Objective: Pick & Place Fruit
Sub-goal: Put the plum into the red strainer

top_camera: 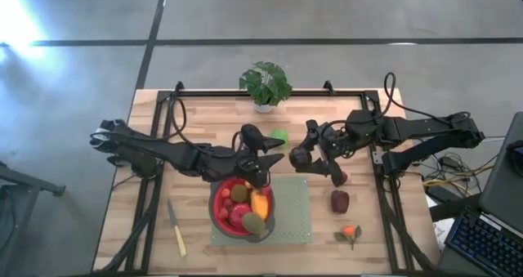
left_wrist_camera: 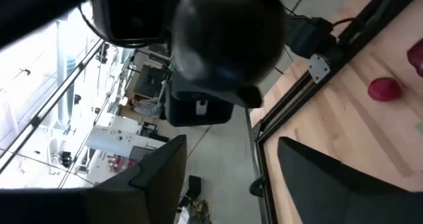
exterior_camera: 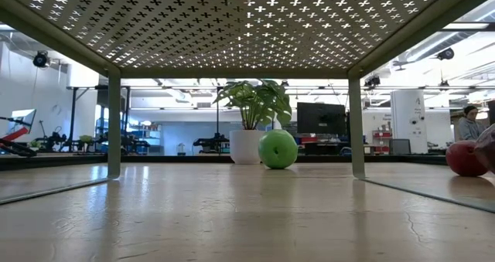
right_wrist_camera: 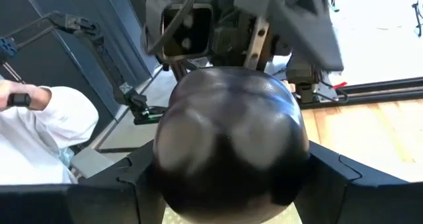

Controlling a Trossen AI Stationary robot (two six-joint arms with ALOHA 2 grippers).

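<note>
My right gripper point(top_camera: 304, 156) is shut on a dark round fruit point(right_wrist_camera: 231, 138), held in the air over the far edge of the green mat point(top_camera: 292, 220). My left gripper point(top_camera: 265, 158) faces it from the table's left, above the far rim of the red bowl point(top_camera: 216, 205). It is open, and the fruit stands beyond its fingertips point(left_wrist_camera: 178, 145). The bowl sits on the mat with several fruits in it. A green ball point(top_camera: 280, 136), a dark-red lump point(top_camera: 340, 201) and a tiny orange piece point(top_camera: 350, 231) lie on the table. My right gripper pinches the dark fruit between its two fingers, one on each of its opposite sides point(right_wrist_camera: 162, 178). The fingers come in nearly level from the table's right. The fruit is lifted clear of the mat and the table.
A potted plant point(top_camera: 265, 84) stands at the far edge in the middle. A pale-handled knife point(top_camera: 176, 229) lies near the front left. A black frame rail point(top_camera: 270, 91) runs round the table. A person in a white sleeve point(right_wrist_camera: 39, 131) is beyond the table.
</note>
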